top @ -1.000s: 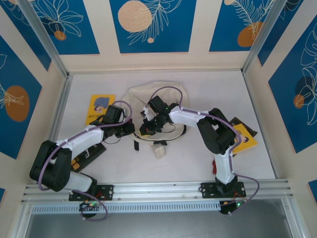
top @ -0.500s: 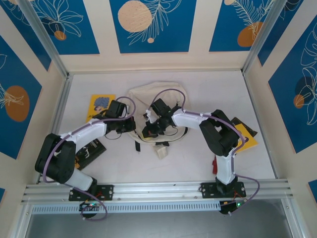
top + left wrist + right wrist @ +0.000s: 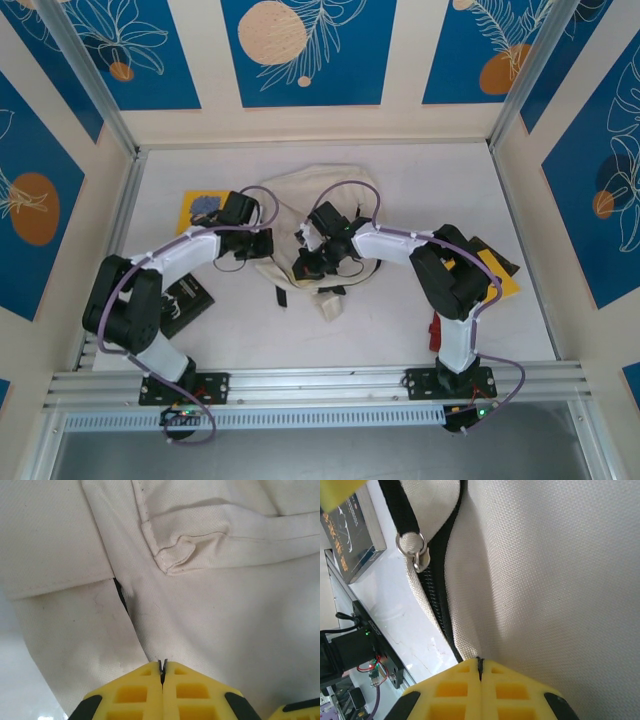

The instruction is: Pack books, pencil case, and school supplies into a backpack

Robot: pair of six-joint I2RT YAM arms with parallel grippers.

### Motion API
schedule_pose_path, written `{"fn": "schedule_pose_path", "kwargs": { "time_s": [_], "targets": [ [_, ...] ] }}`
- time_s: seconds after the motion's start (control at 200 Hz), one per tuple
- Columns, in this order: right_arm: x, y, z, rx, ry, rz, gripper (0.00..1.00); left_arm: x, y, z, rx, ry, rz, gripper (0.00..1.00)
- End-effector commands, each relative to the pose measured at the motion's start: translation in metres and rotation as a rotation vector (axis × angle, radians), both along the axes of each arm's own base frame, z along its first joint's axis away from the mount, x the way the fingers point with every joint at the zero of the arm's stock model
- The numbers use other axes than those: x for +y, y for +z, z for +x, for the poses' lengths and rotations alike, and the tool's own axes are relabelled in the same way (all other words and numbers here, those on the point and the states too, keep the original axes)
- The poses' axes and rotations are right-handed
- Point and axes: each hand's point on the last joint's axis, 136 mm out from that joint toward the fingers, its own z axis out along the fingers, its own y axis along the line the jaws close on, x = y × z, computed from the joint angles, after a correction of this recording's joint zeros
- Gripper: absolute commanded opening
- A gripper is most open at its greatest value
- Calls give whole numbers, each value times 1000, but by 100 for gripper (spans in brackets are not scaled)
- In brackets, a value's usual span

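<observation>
White tabletop (image 3: 520, 190) bears a limp, light cream-white fabric backpack (image 3: 300, 185). Left gripper (image 3: 161, 662) is closed, and right gripper (image 3: 480, 660) is clenched on its cloth. Its dark zipper seam (image 3: 437, 615) looks the firmest hold.

Your left arm (image 3: 170, 262) covers 1 corner of the yellow book (image 3: 200, 206) and part of the black book (image 3: 190, 300). The right arm (image 3: 455, 285) hides most of the books (image 3: 506, 283) beside it. The red thing (image 3: 436, 331) there is too small to name. At both wrists the backpack (image 3: 225, 610) runs off the edges, and you cannot tell whether the closed left gripper (image 3: 161, 667) pinches cloth, though the closed right gripper (image 3: 480, 666) does.
</observation>
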Motion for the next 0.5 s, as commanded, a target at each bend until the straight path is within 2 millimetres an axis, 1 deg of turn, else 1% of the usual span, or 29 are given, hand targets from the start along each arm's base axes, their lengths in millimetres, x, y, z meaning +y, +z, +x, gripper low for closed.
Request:
{"fn": "schedule_pose_path", "kwargs": {
  "time_s": [0.0, 0.26, 0.39, 0.49],
  "targets": [
    [-23, -14, -32, 108, 14, -106, 0, 21, 7, 30, -73, 45, 82, 0],
    [-25, -20, -39, 118, 30, -126, 0, 26, -1, 44, -56, 37, 150, 0],
    [-28, -22, -40, 116, 30, -138, 0, 28, 0, 54, -71, 34, 177, 0],
    [-28, -22, -41, 114, 29, -137, 0, 26, 3, 64, -91, 24, 169, 0]
  ]
}}
